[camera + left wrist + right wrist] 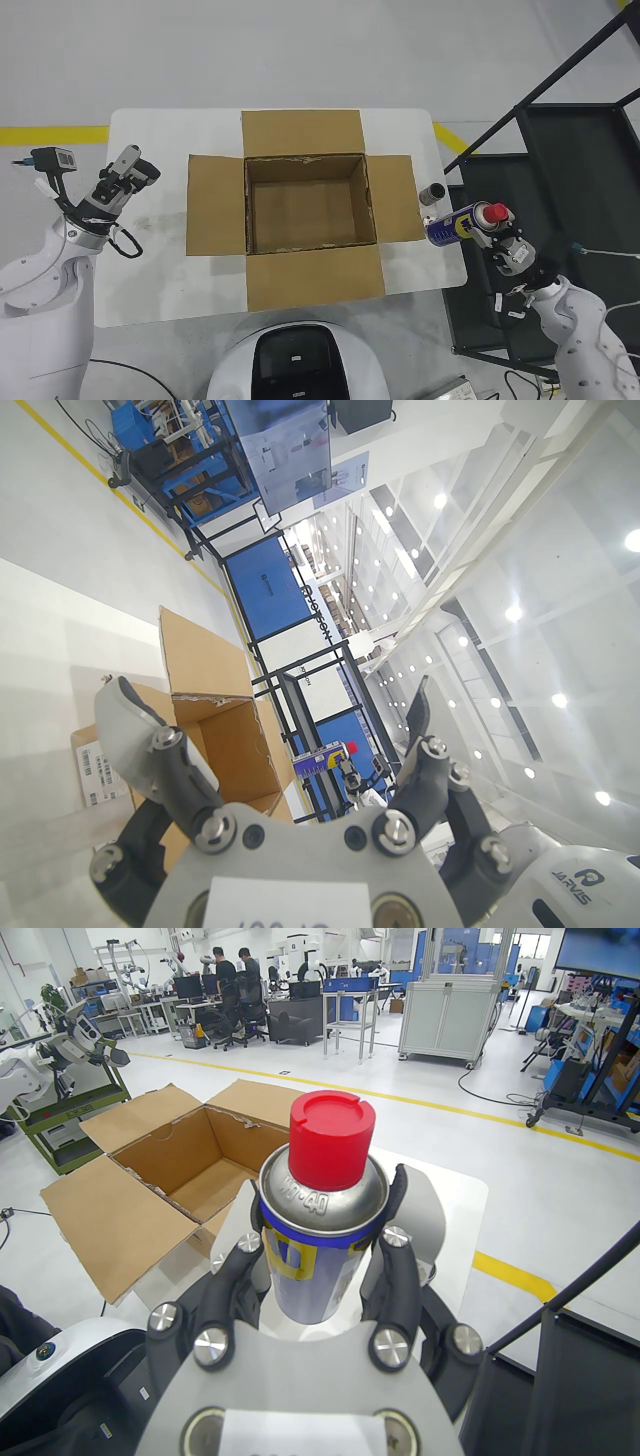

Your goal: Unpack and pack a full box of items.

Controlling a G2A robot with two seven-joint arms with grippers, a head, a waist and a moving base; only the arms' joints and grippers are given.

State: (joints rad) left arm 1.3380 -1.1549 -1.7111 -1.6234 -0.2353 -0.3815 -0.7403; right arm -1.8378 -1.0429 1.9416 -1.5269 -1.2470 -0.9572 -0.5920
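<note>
Top view: right gripper [488, 226] clamping red-capped blue metal spray can [452, 227] past right edge of white table [150, 290]; left gripper [143, 168] gaping empty near left edge; brown cardboard box [310, 240] sitting open mid-table.

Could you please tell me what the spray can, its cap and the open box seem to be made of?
Spray can: apparently metal; its bare shoulder is shiny silver with embossed letters, the body printed blue and yellow. Cap: likely plastic, matt red, moulded with notches. Box: brown cardboard, matt, with ragged torn edges along the flap folds.
</note>
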